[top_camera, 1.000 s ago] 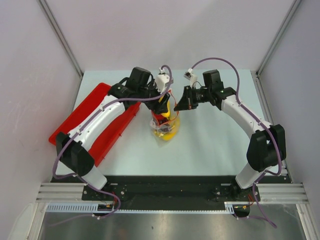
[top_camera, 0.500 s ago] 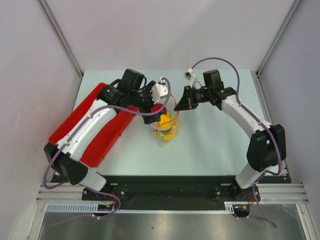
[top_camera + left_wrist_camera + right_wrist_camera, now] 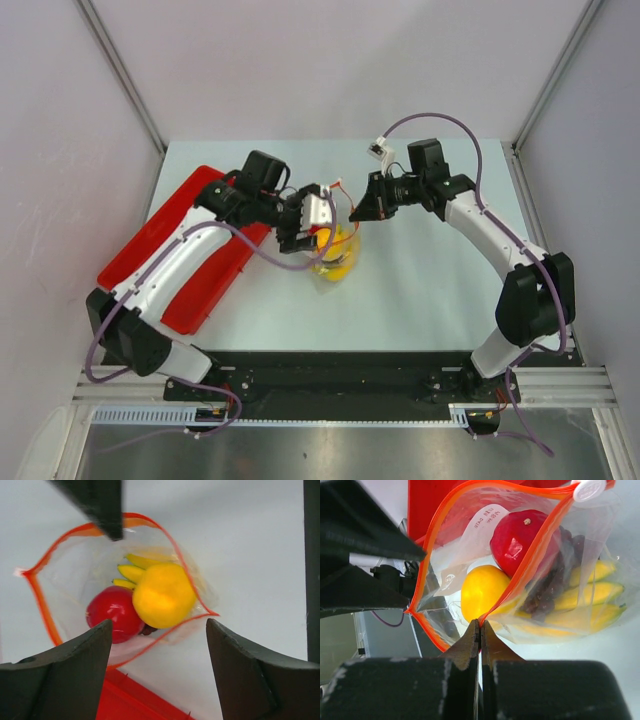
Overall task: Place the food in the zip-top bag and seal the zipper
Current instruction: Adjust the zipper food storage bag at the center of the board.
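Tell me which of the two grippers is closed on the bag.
The right gripper: its jaws are shut on the orange edge of the bag. The left gripper is wide open over the bag's mouth, gripping nothing.

clear bag (image 3: 470, 535), orange zipper (image 3: 431, 540)

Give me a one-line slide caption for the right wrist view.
Right pincer shut on the zipper of the open zip-top bag holding red fruit, yellow fruit, grapes and bananas.
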You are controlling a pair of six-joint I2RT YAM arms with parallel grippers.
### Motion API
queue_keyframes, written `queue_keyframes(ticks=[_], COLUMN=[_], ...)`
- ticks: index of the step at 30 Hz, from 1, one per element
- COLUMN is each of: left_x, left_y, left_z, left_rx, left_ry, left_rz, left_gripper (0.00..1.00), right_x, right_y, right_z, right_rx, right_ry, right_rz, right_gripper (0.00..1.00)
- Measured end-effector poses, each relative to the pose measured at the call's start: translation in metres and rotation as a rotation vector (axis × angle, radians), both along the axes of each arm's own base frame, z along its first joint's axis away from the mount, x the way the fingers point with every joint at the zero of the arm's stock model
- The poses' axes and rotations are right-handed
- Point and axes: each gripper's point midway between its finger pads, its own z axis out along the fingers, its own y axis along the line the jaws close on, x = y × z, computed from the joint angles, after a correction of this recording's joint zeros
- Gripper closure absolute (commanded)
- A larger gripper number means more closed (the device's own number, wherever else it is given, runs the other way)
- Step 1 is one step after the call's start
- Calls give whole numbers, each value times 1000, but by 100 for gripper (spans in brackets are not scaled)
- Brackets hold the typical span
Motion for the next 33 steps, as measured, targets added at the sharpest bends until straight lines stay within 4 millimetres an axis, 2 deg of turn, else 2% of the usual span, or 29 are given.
queue_keyframes(ticks=[3,6,9,13,15,18,19,22,23,27,30,33], left_x=[26,60,79,106,117,111,105,92,88,87,75,57], left_y=[-5,5,10,-2,-4,10,16,21,19,-18,-49,-63], left_z=[18,50,66,62,36,-20,-33,-45,-42,2,39,45], left_rx=[-130,-291,-368,-352,-300,-165,-125,-75,-65,-145,-227,-240], left_ry=[86,122,136,218,279,384,412,467,481,506,493,535], left_rz=[155,386,525,623,676,774,802,832,818,722,604,523], left_gripper=[19,17,16,18,20,36,56,95,99,100,99,93], right_x=[-2,-4,-7,-8,-9,-8,-8,-8,-8,-11,-22,-30], right_y=[-2,-2,1,2,2,2,2,1,2,8,20,29], right_z=[5,10,12,10,9,8,8,7,7,14,31,37], right_rx=[-8,-10,-11,-20,-22,-25,-26,-28,-25,9,45,53], right_ry=[-11,-28,-38,-41,-43,-45,-47,-47,-40,-6,-29,-38], right_rz=[-13,-19,-15,-13,-11,-14,-14,-14,-15,-44,-35,-28], right_gripper=[100,100,100,100,100,100,100,100,100,100,100,100])
